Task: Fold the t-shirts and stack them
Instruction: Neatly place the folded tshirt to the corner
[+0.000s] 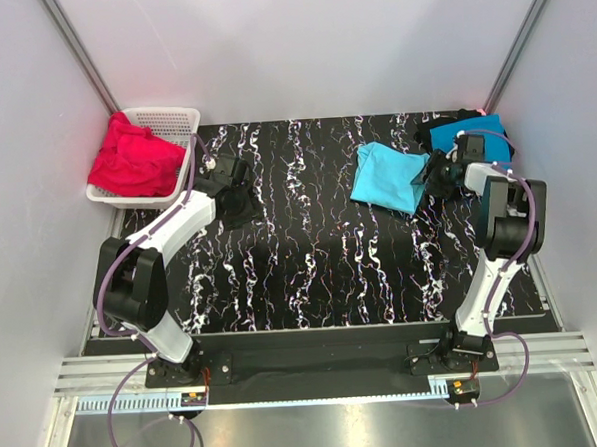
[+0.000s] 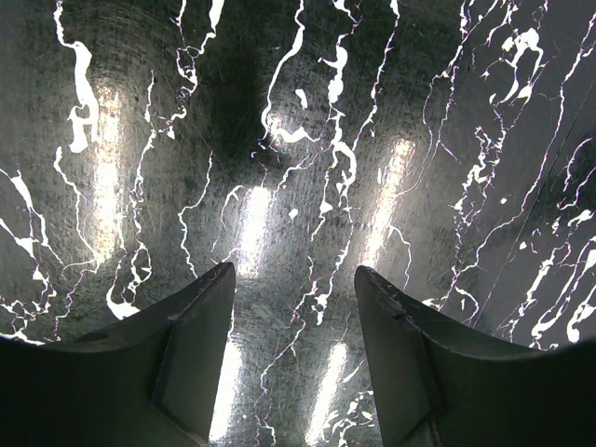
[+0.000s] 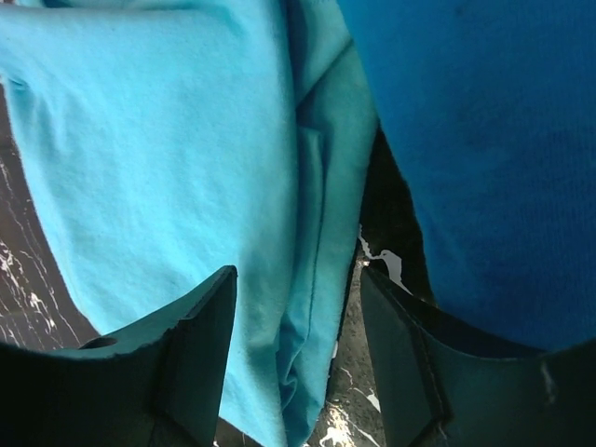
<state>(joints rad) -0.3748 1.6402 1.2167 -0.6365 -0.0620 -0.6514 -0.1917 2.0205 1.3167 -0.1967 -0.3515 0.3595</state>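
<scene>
Fabric is showing in three places in the top view. A heap of red t-shirts is spilling over the white lattice basket at the upper left, and how many are in it cannot be told. One turquoise t-shirt is lying folded right of centre on the black marbled mat. One deeper blue t-shirt is sitting at the upper right on the mat's far edge, with one black t-shirt peeking out behind it. The left gripper is hovering just beside the basket's right wall. The right gripper is sitting at the turquoise t-shirt's right edge. The middle and lower mat are lying bare between the two arms.

In the left wrist view, the left gripper is holding its fingers apart over bare mat, gripping nothing.

In the right wrist view, the right gripper is standing with its fingers spread, astride the folded edge of the turquoise t-shirt in the left half. The blue t-shirt is filling the upper right, and a sliver of mat is showing between the two.
</scene>
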